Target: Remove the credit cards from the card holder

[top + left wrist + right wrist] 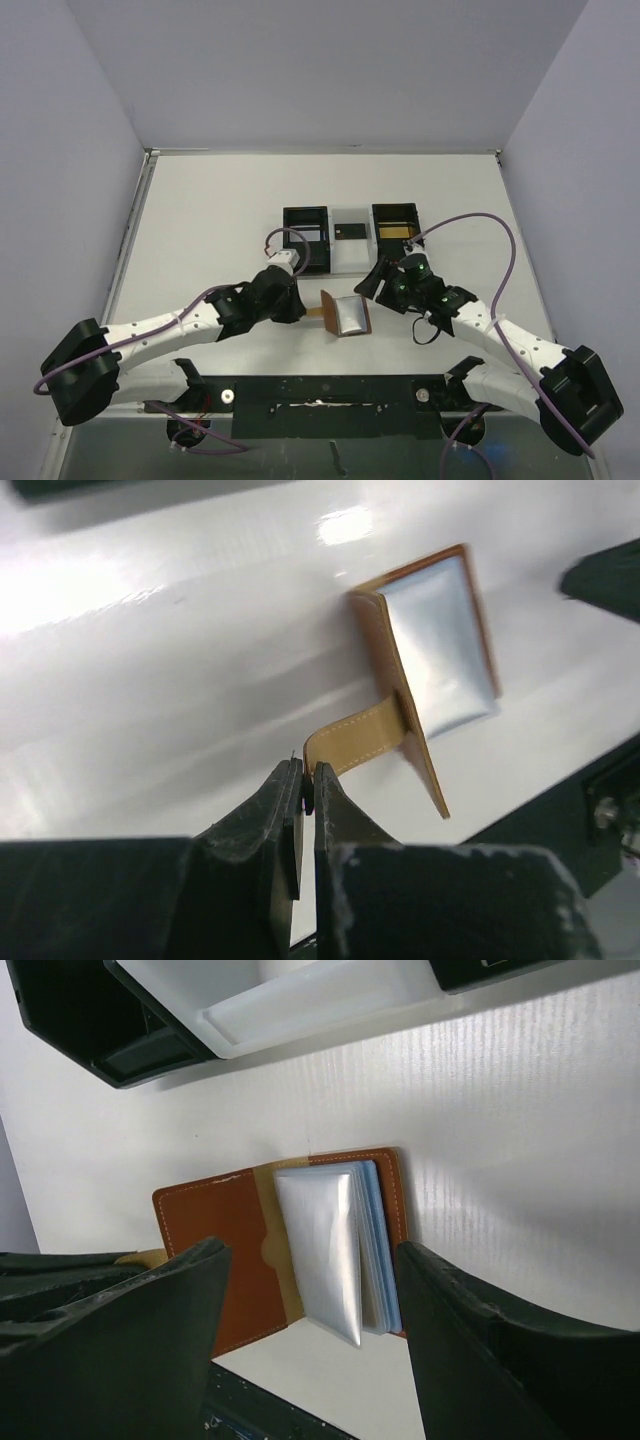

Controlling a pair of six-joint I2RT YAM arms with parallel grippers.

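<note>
pinching the soft tab with left gripper — right gripper spread, slick floppy sleeves of the wallet between its fingers; take thin edges.

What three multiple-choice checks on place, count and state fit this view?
1. The card holder lies: A) on the table, nearer the arms than the tray; B) inside the tray; C) on an arm base.
2. The tray's compartments number: A) two; B) three; C) five.
3. The right fingers are: A) shut on a card; B) out of view; C) open.
Key: A, it rests on white table between the arms; B, black, white and black sections show; C, they stand wide apart above the card holder.
</note>
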